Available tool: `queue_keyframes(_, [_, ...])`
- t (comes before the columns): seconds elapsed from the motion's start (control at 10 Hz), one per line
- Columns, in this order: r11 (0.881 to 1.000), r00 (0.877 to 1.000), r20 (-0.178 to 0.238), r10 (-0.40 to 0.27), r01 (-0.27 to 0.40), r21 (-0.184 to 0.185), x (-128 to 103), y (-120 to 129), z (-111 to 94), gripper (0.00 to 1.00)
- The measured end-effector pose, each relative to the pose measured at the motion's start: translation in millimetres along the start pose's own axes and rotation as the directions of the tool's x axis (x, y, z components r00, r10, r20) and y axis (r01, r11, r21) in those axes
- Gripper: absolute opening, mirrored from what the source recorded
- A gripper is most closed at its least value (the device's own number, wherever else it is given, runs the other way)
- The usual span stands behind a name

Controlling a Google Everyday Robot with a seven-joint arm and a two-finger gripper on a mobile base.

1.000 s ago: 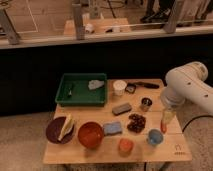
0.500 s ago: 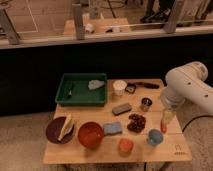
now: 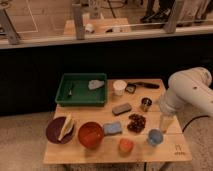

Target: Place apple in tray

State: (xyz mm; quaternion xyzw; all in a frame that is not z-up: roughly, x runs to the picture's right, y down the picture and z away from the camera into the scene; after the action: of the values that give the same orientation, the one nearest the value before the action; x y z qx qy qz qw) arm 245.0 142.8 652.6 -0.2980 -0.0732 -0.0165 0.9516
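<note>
Across the middle of my view sits the pale wooden desk (image 3: 100, 156), crowded with small kitchen things. At its right edge the bulky white robot arm (image 3: 192, 92) bends downward. Next in size is the large dark-green rectangular plastic tray (image 3: 82, 103) with raised sides, at the far left corner of the desk; a grey lump and a small dark item lie inside it, with bare floor between them. Nearer to me is the round red-orange bowl (image 3: 90, 135).

The gripper (image 3: 166, 127) hangs at the end of the arm, over the desk's right side and just beyond a small blue cup (image 3: 155, 137). Its fingers stand spread apart with nothing between them.

Smallest is the small round orange-red apple (image 3: 125, 145), at the front edge of the desk between the bowl and the blue cup, well apart from the tray.

I judge the apple firm, light and smooth-skinned, so it may roll or slip. I would come straight down and pinch it across its widest part, squeezing gently to avoid bruising.
</note>
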Motion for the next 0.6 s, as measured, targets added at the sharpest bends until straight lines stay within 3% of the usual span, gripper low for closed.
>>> queue_keyframes(0.2, [0.997,0.995,0.060,-0.077,0.079,-0.023,-31.8,50.0,3.2,0.80])
queue_keyframes(0.3, [0.992,0.991,0.071,-0.116,0.119,-0.033,-46.8,73.1,7.1,0.80])
queue_keyframes(0.6, [0.968,0.967,0.095,-0.237,0.243,-0.067,-95.2,121.6,24.3,0.80])
